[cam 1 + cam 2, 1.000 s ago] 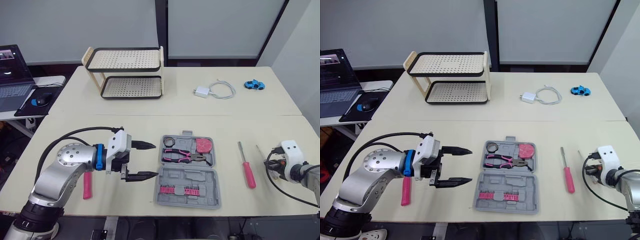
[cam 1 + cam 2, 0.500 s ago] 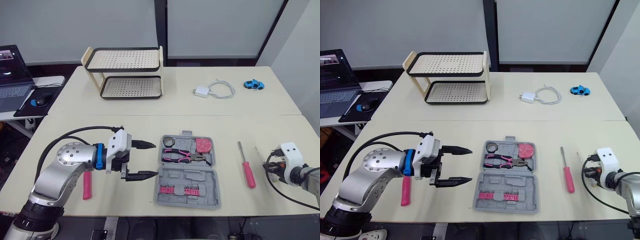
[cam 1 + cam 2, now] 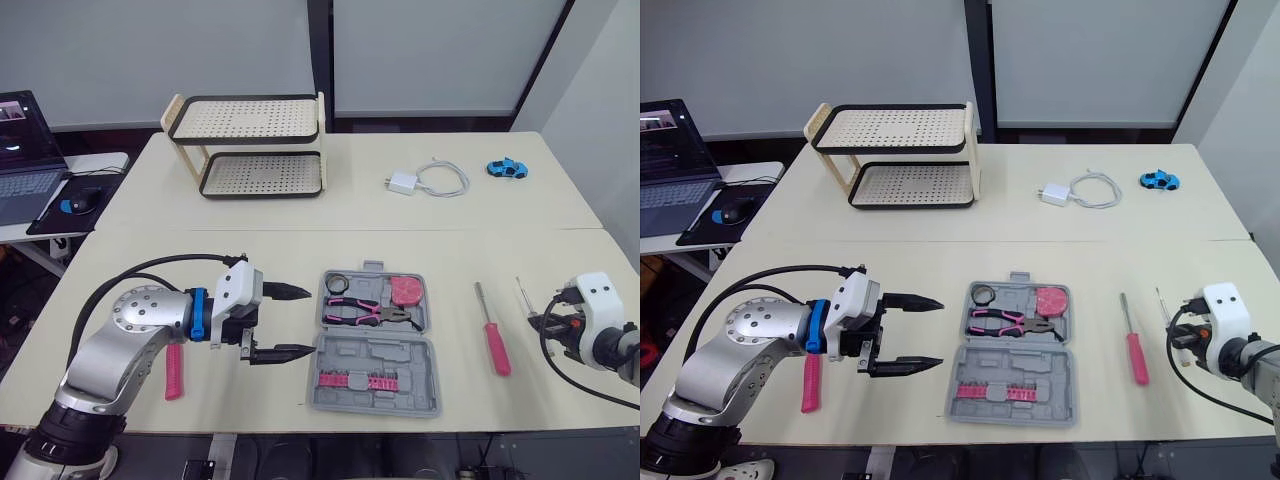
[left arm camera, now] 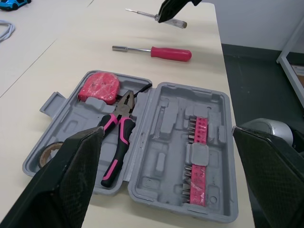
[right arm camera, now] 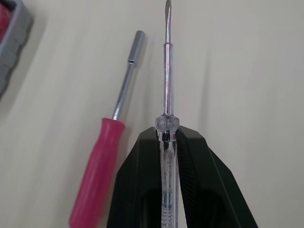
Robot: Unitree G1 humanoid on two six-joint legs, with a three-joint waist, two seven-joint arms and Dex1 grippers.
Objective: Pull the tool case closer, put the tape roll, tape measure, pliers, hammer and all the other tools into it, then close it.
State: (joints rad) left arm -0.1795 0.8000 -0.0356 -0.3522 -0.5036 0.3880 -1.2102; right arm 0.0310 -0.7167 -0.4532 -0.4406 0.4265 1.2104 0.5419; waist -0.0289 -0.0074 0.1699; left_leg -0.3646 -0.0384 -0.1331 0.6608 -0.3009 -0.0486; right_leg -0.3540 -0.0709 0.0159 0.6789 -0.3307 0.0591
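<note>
Both head views looked forward and down from the near edge of the bench, sharing its whole top. The left wrist view faced the tool case closely. The right wrist view sat nearer still, over the clear screwdriver and red screwdriver, which the left wrist view also showed.

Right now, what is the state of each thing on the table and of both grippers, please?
tool case: open, flat on table.
pliers: in case.
tape measure: in case.
tape roll: in case.
red screwdriver: on table, outside case.
clear screwdriver: held by right gripper.
pink-handled tool: on table, outside case, head hidden.
left gripper: open, empty.
right gripper: shut on clear screwdriver.
</note>
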